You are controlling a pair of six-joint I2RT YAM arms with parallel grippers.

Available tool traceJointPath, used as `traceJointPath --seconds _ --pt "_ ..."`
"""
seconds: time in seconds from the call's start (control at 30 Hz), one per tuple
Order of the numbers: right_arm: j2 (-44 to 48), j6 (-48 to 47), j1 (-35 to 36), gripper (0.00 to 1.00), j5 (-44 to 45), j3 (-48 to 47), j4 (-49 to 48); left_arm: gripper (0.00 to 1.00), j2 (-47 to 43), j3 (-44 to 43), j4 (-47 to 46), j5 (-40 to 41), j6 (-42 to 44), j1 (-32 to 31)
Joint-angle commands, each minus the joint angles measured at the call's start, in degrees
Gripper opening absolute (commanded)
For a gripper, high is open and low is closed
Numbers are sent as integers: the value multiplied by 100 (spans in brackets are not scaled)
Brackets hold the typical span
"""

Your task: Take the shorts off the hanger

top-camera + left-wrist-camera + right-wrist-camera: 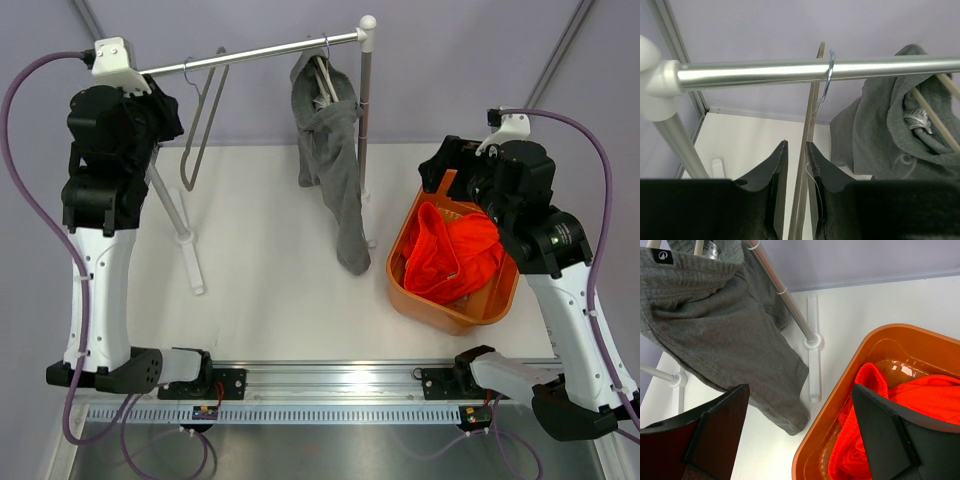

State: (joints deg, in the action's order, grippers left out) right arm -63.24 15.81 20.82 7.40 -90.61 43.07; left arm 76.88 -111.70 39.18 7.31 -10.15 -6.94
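- The left gripper [796, 145] is up at the metal rail [260, 52], near its left end. Its jaws are almost together, with only a thin slit between them.
- Through this slit the left wrist view shows the arm of an empty hanger [200, 125]. I cannot tell if the fingers [777, 172] touch it or if it hangs behind them.
- The right gripper [799, 390] has its jaws wide apart and holds nothing. It hovers over the left rim of the orange basket [440, 310].
- The grey shorts [335, 170] hang from a second hanger [322, 80] near the right end of the rail. Their lower end reaches down toward the white table [270, 280].
- The orange-red shorts [455, 250] lie crumpled inside the basket, free of any hanger.
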Motion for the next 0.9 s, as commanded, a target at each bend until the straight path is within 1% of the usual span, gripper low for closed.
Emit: traceJointPath --seconds 0.0,0.1,0.2,0.23,0.3,0.33,0.37,0.43,0.47,0.5,0.57,0.6,0.7,0.8,0.87 --pt "163 -52 -52 93 -37 -1 -44 23 -436 52 -490 -10 -153 -18" --pt "207 -26 -52 93 -46 17 -44 23 -630 -18 -543 -168 -276 -141" --pt "207 -8 -52 94 -45 52 -71 24 -613 -150 -543 -20 -164 -666" --pt "198 1 -52 94 -54 52 -62 25 -561 -290 -534 277 -84 -1138" --pt "163 9 -52 94 -89 52 -62 25 -298 -466 -499 586 136 -1607" --pt "163 27 -52 94 -89 61 -79 27 -166 -658 -490 770 171 -1992" --pt "163 44 -52 94 -98 69 -88 27 140 -782 -447 815 172 -2143" --pt "146 53 -52 94 -116 61 -71 30 466 -1063 -429 877 145 -2460" --pt "137 62 -52 94 -116 52 -53 34 633 -1343 -446 912 180 -2566" --pt "146 54 -52 94 -107 43 -27 36 992 -1502 -455 1026 180 -2715" --pt "146 36 -52 94 -81 17 8 38 1337 -1975 -498 1027 119 -2778" --pt "146 45 -52 94 -55 8 26 42 1625 -2092 -551 983 6 -2795" --pt "119 18 -52 94 -11 -36 114 47 1979 -2373 -797 826 -267 -2795" --pt "110 -8 -52 94 60 -97 228 51 2322 -2488 -929 798 -495 -2795" --pt "93 -17 -52 94 86 -159 325 58 2472 -2453 -1104 833 -566 -2795"
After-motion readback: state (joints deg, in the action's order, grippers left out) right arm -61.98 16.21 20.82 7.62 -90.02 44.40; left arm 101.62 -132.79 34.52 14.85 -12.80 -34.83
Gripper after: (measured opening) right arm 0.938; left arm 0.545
